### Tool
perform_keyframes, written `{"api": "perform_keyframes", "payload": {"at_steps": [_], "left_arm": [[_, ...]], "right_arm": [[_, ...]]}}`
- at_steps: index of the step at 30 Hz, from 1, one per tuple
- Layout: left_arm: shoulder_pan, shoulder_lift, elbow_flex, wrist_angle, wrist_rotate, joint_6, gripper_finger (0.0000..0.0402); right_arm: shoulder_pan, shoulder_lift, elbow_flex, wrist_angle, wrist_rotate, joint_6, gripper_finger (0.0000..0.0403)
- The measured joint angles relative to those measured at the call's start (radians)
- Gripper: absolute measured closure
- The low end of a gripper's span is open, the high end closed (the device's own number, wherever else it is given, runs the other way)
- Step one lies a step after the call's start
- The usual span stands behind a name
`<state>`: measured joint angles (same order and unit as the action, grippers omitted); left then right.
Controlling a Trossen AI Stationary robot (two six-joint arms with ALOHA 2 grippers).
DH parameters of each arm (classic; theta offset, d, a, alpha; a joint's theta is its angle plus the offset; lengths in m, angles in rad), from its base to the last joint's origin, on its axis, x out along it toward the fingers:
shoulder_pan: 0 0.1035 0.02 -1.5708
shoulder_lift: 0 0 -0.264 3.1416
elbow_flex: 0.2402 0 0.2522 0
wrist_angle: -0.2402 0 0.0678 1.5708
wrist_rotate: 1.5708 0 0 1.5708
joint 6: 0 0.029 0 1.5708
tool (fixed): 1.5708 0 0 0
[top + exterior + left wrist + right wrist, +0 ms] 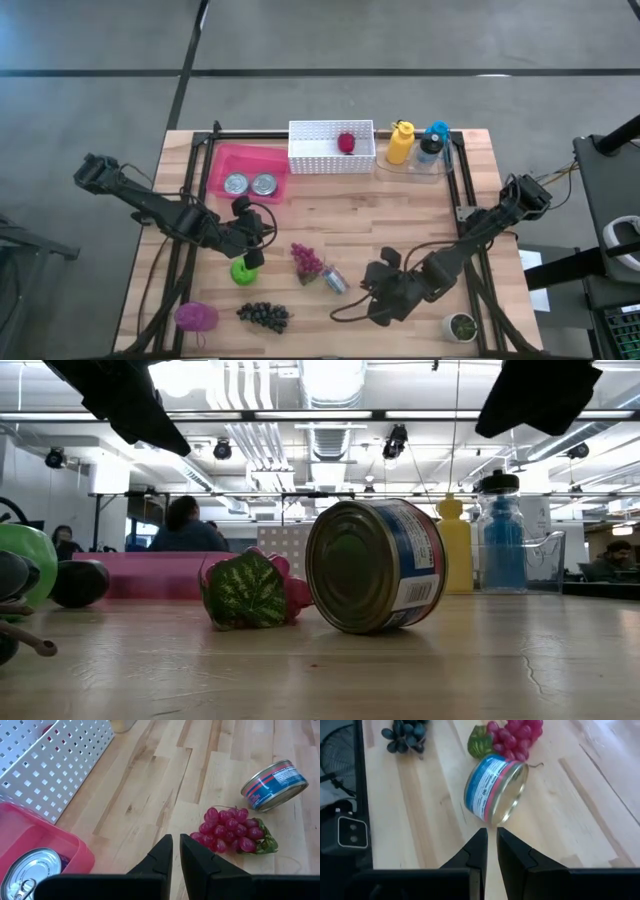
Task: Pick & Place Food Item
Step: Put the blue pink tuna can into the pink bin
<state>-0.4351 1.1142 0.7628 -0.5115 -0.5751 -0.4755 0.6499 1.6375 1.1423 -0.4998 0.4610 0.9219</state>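
You have a table (330, 225) of pale butcher-block wood, planks jointed, with a smooth satin sheen. The can (495, 789) on its side is shiny metal with a glossy paper label in blue and pink. The red grapes (231, 828) look glossy and plastic, the dark grapes (405, 736) duller. The basket (55, 762) is matt white perforated sheet, the pink tray (30, 842) smooth plastic. Both grippers' fingers (476, 851) are matt black.

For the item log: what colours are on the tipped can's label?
Blue with a pink band on the can; clearest in the right wrist view.
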Motion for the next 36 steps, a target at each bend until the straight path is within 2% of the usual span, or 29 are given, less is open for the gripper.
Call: {"api": "perform_keyframes", "payload": {"at_steps": [8,13,27,36], "left_arm": [[0.000,0.000,0.000,0.000,0.000,0.000,0.0363],[0.000,0.000,0.000,0.000,0.000,0.000,0.0363],[0.000,0.000,0.000,-0.001,0.000,-0.001,0.0363],[0.000,0.000,0.000,-0.001,0.000,-0.001,0.0363]], "right_arm": [[-0.029,0.000,-0.001,0.002,-0.099,-0.059,0.0365],[-0.040,0.000,-0.001,0.002,-0.104,-0.090,0.0351],[-0.048,0.000,-0.001,0.004,-0.100,-0.110,0.0207],[-0.049,0.000,-0.001,0.004,-0.101,-0.111,0.0165]]}}
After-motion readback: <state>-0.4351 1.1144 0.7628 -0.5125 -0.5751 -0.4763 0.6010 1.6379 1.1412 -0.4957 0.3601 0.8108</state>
